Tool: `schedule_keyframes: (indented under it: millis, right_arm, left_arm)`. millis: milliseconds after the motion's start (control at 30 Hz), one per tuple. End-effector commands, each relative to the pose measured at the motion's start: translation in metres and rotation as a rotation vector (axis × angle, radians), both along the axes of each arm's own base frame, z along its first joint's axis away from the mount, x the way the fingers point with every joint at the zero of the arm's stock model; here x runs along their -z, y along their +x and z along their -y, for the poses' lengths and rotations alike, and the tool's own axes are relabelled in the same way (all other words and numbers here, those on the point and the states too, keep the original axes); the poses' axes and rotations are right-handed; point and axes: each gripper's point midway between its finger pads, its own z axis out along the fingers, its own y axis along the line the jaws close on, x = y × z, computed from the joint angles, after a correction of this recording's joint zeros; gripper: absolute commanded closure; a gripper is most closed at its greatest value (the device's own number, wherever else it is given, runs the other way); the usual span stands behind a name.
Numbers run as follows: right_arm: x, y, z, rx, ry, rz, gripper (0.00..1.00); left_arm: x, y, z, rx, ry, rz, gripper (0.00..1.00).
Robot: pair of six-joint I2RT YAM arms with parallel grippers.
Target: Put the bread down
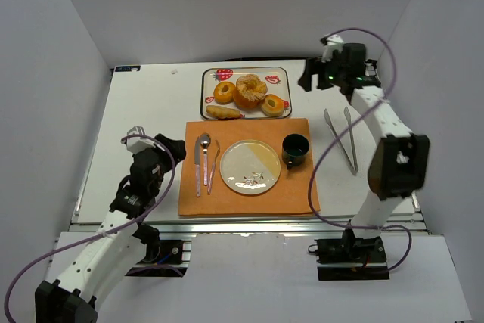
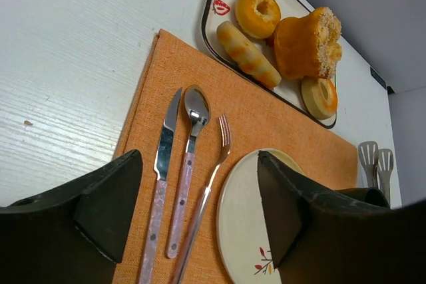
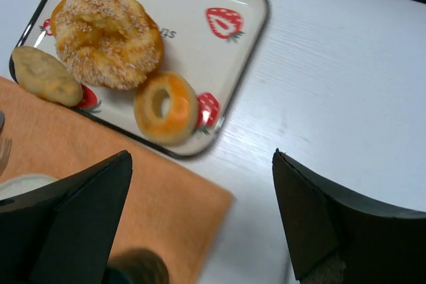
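Several breads lie on a strawberry-print tray point(image 1: 281, 75) at the back: a ring point(image 1: 224, 92), a big sesame bun point(image 1: 250, 90), a small ring point(image 1: 273, 104) and a long roll point(image 1: 223, 113). A round plate point(image 1: 250, 166) sits bare on the orange placemat point(image 1: 295, 194). My right gripper point(image 1: 310, 77) hangs open just right of the tray; in its wrist view the small ring point(image 3: 166, 106) and sesame bun point(image 3: 106, 36) lie ahead of the empty gripper point(image 3: 201, 157). My left gripper point(image 1: 136, 139) is open and empty left of the mat, beside the cutlery point(image 2: 198, 157).
Knife point(image 1: 197, 164), spoon point(image 1: 205, 158) and fork point(image 1: 213, 166) lie left of the plate. A dark cup point(image 1: 296, 149) stands at the plate's right. Metal tongs point(image 1: 342, 138) lie on the white table right of the mat. White walls enclose the table.
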Motion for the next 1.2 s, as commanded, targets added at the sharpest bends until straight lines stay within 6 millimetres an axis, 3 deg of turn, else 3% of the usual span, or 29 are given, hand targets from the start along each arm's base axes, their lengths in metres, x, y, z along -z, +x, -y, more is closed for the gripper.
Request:
schedule_keyframes:
  millis: [0, 33, 67, 100, 133, 167, 200, 233, 267, 300, 333, 367, 433, 500, 533, 633, 933, 967, 1000, 1100, 1167]
  right_arm:
    - [-0.038, -0.035, 0.053, 0.062, -0.047, 0.084, 0.11]
    - [-0.033, -0.058, 0.059, 0.024, -0.052, 0.082, 0.11]
    - [-0.031, -0.067, 0.090, -0.023, -0.116, 0.128, 0.11]
    - [-0.033, -0.092, 0.080, -0.195, -0.067, 0.166, 0.18]
    - [-0.040, -0.108, 0.093, -0.216, -0.088, 0.207, 0.29]
    - [-0.015, -0.118, 0.113, -0.181, -0.107, 0.171, 0.49]
    - [-0.003, -0.121, 0.128, -0.138, -0.163, 0.154, 0.99]
    - [0.008, -0.129, 0.135, -0.139, -0.200, 0.134, 1.00]
    - [0.036, -0.152, 0.150, -0.126, -0.272, 0.076, 0.91]
    - [0.037, -0.154, 0.150, -0.128, -0.270, 0.067, 0.90]
    - [0.054, -0.165, 0.151, -0.128, -0.285, 0.021, 0.52]
    - [0.058, -0.172, 0.153, -0.117, -0.294, 0.006, 0.34]
    - [0.078, -0.184, 0.157, -0.057, -0.290, -0.063, 0.11]
    - [0.087, -0.186, 0.160, -0.021, -0.292, -0.093, 0.11]
    - [0.093, -0.182, 0.174, 0.056, -0.334, -0.105, 0.11]
    - [0.112, -0.178, 0.189, 0.181, -0.378, -0.194, 0.11]
    - [0.151, -0.153, 0.185, 0.185, -0.365, -0.275, 0.11]
    - [0.163, -0.152, 0.185, 0.179, -0.361, -0.310, 0.11]
    - [0.161, -0.146, 0.186, 0.182, -0.361, -0.305, 0.12]
    - [0.177, -0.147, 0.188, 0.173, -0.364, -0.352, 0.18]
    - [0.188, -0.152, 0.185, 0.152, -0.361, -0.380, 0.28]
  left_arm:
    - [-0.023, 0.012, 0.002, -0.002, -0.005, 0.057, 0.23]
    - [-0.026, 0.014, 0.006, 0.013, -0.011, 0.070, 0.34]
    - [-0.027, 0.016, 0.008, 0.024, -0.010, 0.072, 0.44]
    - [-0.025, 0.019, 0.011, 0.034, -0.001, 0.063, 0.57]
    - [-0.027, 0.021, 0.014, 0.046, -0.001, 0.065, 0.76]
    - [-0.026, 0.022, 0.015, 0.050, 0.003, 0.061, 0.99]
    - [-0.024, 0.024, 0.016, 0.057, 0.014, 0.051, 1.00]
    - [-0.027, 0.025, 0.019, 0.071, 0.010, 0.060, 1.00]
    - [-0.028, 0.028, 0.024, 0.090, 0.003, 0.075, 0.86]
    - [-0.028, 0.028, 0.024, 0.091, 0.003, 0.075, 0.69]
    - [-0.026, 0.028, 0.025, 0.093, 0.001, 0.073, 0.53]
    - [-0.024, 0.029, 0.025, 0.096, 0.000, 0.070, 0.41]
    - [-0.023, 0.029, 0.027, 0.106, -0.003, 0.069, 0.25]
    - [-0.021, 0.028, 0.029, 0.112, -0.010, 0.071, 0.24]
    - [-0.021, 0.028, 0.029, 0.113, -0.014, 0.072, 0.24]
    - [-0.017, 0.027, 0.029, 0.116, -0.016, 0.072, 0.24]
    - [-0.009, 0.021, 0.027, 0.116, -0.010, 0.057, 0.23]
    - [-0.009, 0.021, 0.027, 0.113, -0.010, 0.057, 0.23]
    - [-0.009, 0.021, 0.026, 0.110, -0.009, 0.056, 0.23]
    - [-0.011, 0.018, 0.021, 0.089, -0.005, 0.059, 0.23]
    - [-0.011, 0.016, 0.018, 0.077, -0.010, 0.067, 0.23]
